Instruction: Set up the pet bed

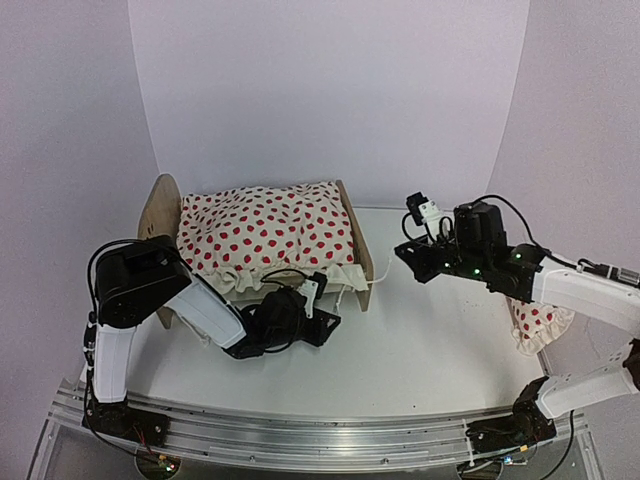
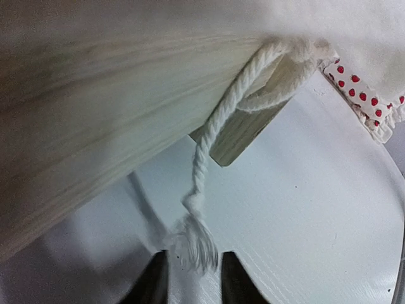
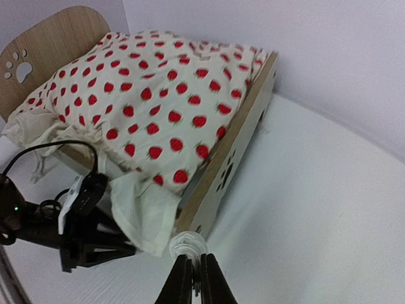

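The pet bed (image 1: 358, 250) is a light-wood frame with a paw-print headboard (image 3: 44, 44) and a low footboard (image 3: 234, 158). A cream red-dotted duvet (image 1: 265, 235) covers its top and hides the mattress. My left gripper (image 1: 322, 322) is low at the bed's front side. In the left wrist view it (image 2: 193, 256) is open, and the frayed end of a white cord (image 2: 196, 240) lies loose between its fingers. That cord hangs from the duvet past a wooden leg (image 2: 237, 136). My right gripper (image 3: 193, 259) is shut on another white cord end (image 3: 188, 242) by the footboard corner.
A small red-dotted ruffled pillow (image 1: 535, 325) lies at the right, partly under my right arm. White flat walls close off the back and sides. The white table top (image 1: 430, 340) stretches right of the bed.
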Tool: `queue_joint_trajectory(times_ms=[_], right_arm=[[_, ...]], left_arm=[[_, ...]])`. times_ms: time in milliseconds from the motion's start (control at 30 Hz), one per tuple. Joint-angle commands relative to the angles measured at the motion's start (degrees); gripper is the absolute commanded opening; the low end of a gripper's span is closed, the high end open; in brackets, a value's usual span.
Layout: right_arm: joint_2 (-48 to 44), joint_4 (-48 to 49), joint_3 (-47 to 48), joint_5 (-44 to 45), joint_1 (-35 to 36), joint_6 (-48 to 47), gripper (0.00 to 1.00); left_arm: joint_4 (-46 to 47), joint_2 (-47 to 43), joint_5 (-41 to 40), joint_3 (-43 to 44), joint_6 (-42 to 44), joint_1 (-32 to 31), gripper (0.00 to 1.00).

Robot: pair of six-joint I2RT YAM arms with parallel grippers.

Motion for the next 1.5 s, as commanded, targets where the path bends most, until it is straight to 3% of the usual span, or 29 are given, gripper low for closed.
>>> queue_joint_trajectory(times_ms=[0,33,67,233,400,500,567,633,700,833,933,1033,1167,1333,1400,1467], right_arm=[[2.83,-15.36,-1.19,-10.71,-0.15,16.35,0.69],[2.39,-17.61,-2.17,-10.03,-0.15,19.09,0.88],[1.41,-20.04,-3.78,-9.04,-0.15,22.61,0.97],[-5.04,-25.45,-7.82,-0.42,-0.5,33.48,0.98],[-3.91,-26.95,-0.82,4.3,-0.55,32.91,0.98],[1.76,-27.03,9.42,1.17,-0.5,26.2,0.96],[7.72,-27.34,17.8,-1.96,-0.5,22.58,0.94],[14.15,-28.56,25.9,1.04,-0.5,22.35,0.9],[20.91,-29.61,33.55,5.9,-0.5,23.03,0.86],[34.35,-29.66,46.22,9.03,-0.5,23.36,0.78],[42.32,-29.79,53.02,9.22,-0.5,23.12,0.75],[43.86,-29.94,54.75,9.23,-0.5,23.55,0.75],[33.85,-30.06,44.99,14.98,-0.5,24.09,0.73],[1.21,-36.3,18.38,32.25,-0.5,34.21,0.64],[-11.36,-43.42,9.91,33.66,-0.5,42.34,0.6],[-20.37,-45.92,1.64,29.64,-0.5,48.14,0.65]], left_arm=[[-13.4,-4.94,5.71,-0.77,0.9,-0.19,0.52],[-15.86,-6.73,7.93,-1.46,2.79,-0.21,0.55],[-18.84,-9.16,10.76,-2.07,5.66,-0.22,0.56],[-34.23,-22.97,23.2,-6.79,25.35,-0.04,0.58],[-54.3,-36.56,36.76,-6.53,44.1,1.01,0.61],[-63.29,-42.9,31.71,-2.96,53.62,2.19,0.64],[-70.24,-45.7,33.18,0.09,61.52,6.97,0.65],[-76.02,-46.76,31.22,4.41,65.85,12.16,0.69],[-81.09,-46.22,22.57,7.85,68.94,14.72,0.69],[-84.23,-43.94,6.6,15.29,66.33,18.43,0.66],[-81.88,-43.31,0.78,22.62,61.25,21.7,0.69],[-80.09,-42.91,-1.64,30.91,57.84,24.34,0.74],[-78.48,-42.57,-5.02,35.56,56.33,28.42,0.76],[-78.51,-44.01,-3.18,32.36,54.3,29.98,0.76],[-78.42,-43.62,-2.61,31.17,53.75,30.02,0.76],[-77.93,-42.87,-1.9,30.65,53.78,30.03,0.75]])
